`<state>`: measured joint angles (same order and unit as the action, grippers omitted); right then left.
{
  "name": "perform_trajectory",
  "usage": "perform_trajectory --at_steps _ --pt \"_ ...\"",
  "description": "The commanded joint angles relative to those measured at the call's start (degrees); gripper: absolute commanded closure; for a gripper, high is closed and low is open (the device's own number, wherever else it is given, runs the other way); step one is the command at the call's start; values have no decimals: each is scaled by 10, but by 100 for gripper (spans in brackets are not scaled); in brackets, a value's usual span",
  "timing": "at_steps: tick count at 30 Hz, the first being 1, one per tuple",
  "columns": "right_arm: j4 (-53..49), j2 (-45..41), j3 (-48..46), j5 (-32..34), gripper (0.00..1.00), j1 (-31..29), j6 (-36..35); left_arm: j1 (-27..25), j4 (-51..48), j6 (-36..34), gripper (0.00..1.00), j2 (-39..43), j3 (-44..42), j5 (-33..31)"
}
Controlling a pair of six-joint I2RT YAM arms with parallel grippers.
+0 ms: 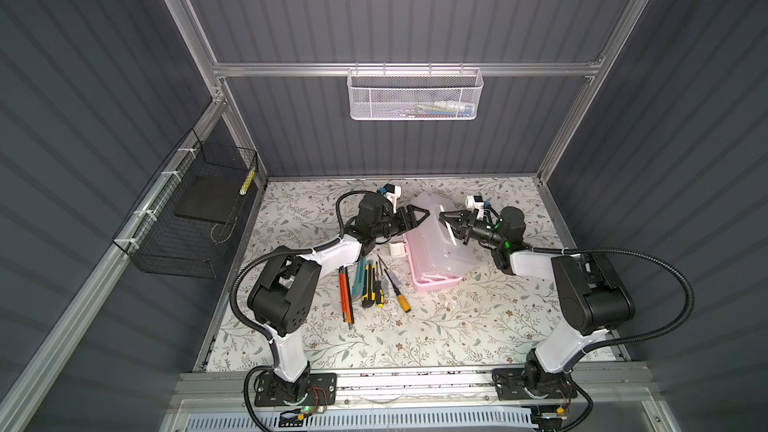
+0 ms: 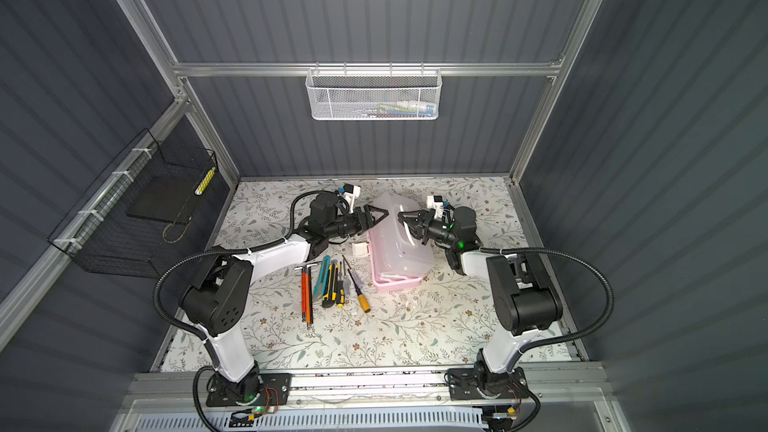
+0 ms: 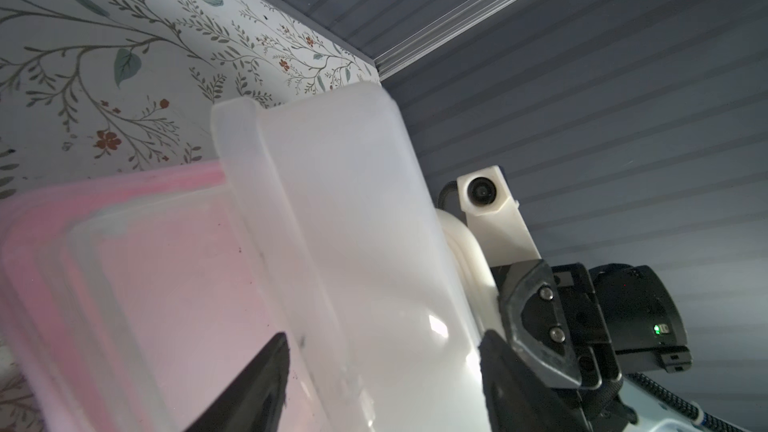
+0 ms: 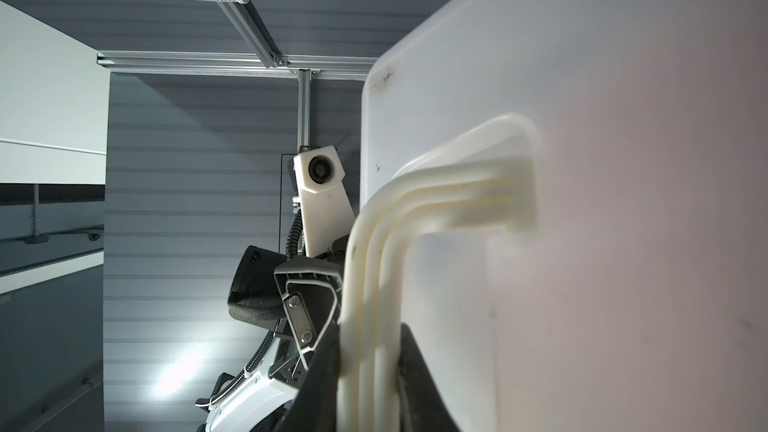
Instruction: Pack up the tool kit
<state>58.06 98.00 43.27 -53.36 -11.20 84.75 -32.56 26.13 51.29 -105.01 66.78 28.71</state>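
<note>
The flower-patterned worktop [image 1: 415, 338] is carrying everything in play. A black wire basket [image 1: 187, 218] is hanging on the left wall, and a white mesh basket [image 1: 413, 95] is hanging from the back rail.

The tool kit [image 1: 436, 284] is sitting toward the back of the worktop, a little right of centre, between the two arms. Its frosted lid [image 1: 446, 255] is tilting up off the pink base. The gap is showing on the side facing the left arm, and the left wrist view is looking into the pink interior.

The right hand [image 1: 446, 226] is reaching in from the right. It is clenching the white handle [image 4: 374, 284] on the lid, with a dark finger pressing on each side of it in the right wrist view.

The left hand [image 1: 422, 220] is hanging at the lid's far end in a released state. Its fingers [image 3: 257, 384] are spreading on either side of the lid's edge, and I cannot tell whether they are touching it.

A row of tools is lying side by side on the worktop just left of the kit:
- two red screwdrivers [image 1: 345, 297]
- a teal utility knife [image 1: 359, 280]
- a black-and-yellow utility knife [image 1: 369, 290]
- a yellow-handled screwdriver [image 1: 399, 290], slanting nearest the box
- some slimmer screwdrivers between the black-and-yellow knife and the yellow-handled screwdriver, too small to count

A small white piece [image 1: 397, 249] is lying beside the base.
</note>
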Motion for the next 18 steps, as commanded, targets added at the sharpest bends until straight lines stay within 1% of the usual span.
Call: perform_trajectory --at_steps 1,2,3,6,7,8,11,14,18 --pt "-29 -17 2 -7 93 -3 -21 -2 32 16 27 -12 24 24" --pt "-40 -19 3 -6 87 -3 -27 -2 34 17 27 -12 25 24" --pt "-53 -21 4 -5 84 -3 -35 -2 36 16 27 -11 25 23" --pt "-81 -28 6 -2 69 -3 -53 -2 45 20 27 -13 30 25" --pt "-90 -30 7 -2 61 -3 -59 -2 49 22 27 -15 31 25" --pt "-100 -32 8 -1 55 -3 -63 -2 52 24 27 -17 32 27" --pt "-129 -37 13 5 43 -2 -79 -2 63 30 27 -19 33 28" --pt "-159 -44 19 14 40 -1 -95 -3 66 30 27 -19 36 31" --pt "-184 -56 22 26 40 5 -106 -3 64 29 28 -19 42 31"
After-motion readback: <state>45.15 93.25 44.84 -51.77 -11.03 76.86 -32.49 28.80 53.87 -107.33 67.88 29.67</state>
